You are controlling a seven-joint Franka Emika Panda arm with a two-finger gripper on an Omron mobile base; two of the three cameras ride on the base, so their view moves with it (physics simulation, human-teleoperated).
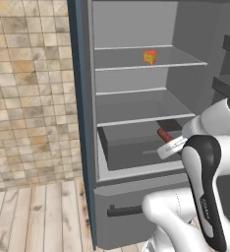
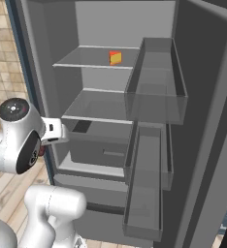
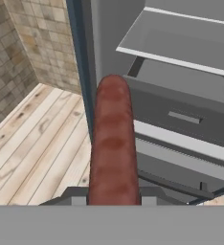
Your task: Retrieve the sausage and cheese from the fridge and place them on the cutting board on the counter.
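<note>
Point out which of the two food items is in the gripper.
The dark red-brown sausage, a thin cylinder clamped in the gripper outside the fridge. The yellow-orange cheese wedge sits apart on the fridge's upper shelf.

The sausage (image 3: 113, 143) is dark red-brown with darker mottled bands. The cheese (image 1: 150, 57) is yellow-orange with a red-orange face. The fridge (image 1: 136, 106) has a grey interior, pale grey shelves and a dark blue-grey side edge. The wall tiles (image 1: 31, 88) are beige and tan; the floor planks (image 3: 32, 143) are pale wood.

The cheese (image 1: 150, 57) sits on the fridge's (image 1: 136, 29) upper shelf — the sausage (image 3: 113, 143) out front, lower.
</note>
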